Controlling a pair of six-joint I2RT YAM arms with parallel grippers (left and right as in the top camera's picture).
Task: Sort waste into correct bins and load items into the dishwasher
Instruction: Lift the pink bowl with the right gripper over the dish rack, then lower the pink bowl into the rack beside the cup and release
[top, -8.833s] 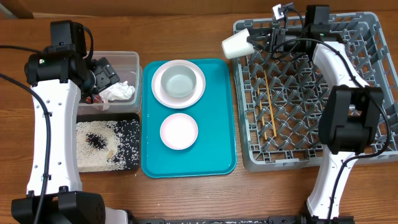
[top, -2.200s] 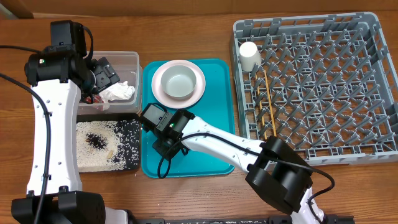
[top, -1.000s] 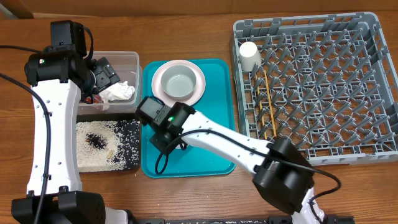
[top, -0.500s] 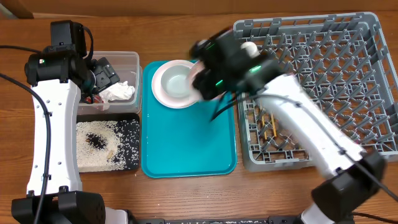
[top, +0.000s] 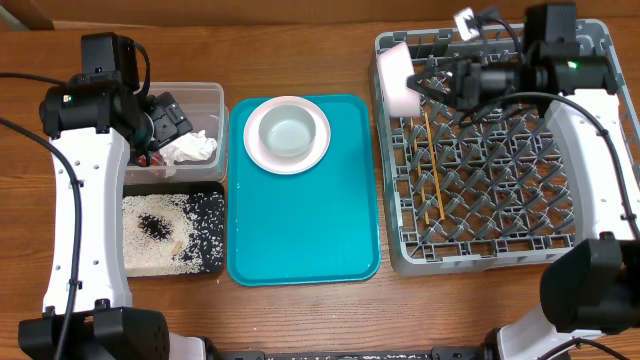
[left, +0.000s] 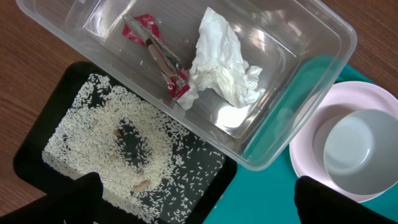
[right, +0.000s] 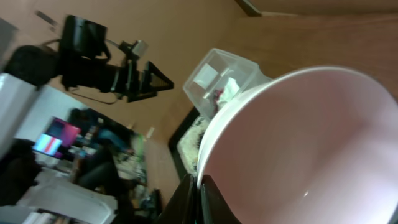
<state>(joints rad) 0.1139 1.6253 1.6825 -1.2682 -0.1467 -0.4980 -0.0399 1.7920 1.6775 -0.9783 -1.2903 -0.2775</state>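
Over at the far-left corner of the grey dish rack (top: 470, 262), the right gripper (right: 198, 190) has its fingers pinched tight on the rim of a small pale-pink bowl (top: 397, 70), which hangs tipped on its side just above the rack's pegs, its hollow turned toward the arm. A little further in on the same rack, a pair of wooden chopsticks (top: 432, 165) lies lengthwise among the pegs. Beside the rack sits a teal tray (top: 300, 230), bare except for a round plate (top: 262, 160) at its far end with a second bowl (top: 287, 133) sitting upright in the middle of it. To the left of the tray, a clear tub (top: 205, 95) holds a crumpled white napkin (left: 224, 68) and a red wrapper (left: 158, 56), the two touching. Right against the tub's near side is a shallow black tray (left: 37, 137) strewn with white rice grains (top: 165, 235) and a few darker bits. The left gripper (left: 198, 199) hovers over these two bins with its fingers spread as wide as they go, holding nothing.
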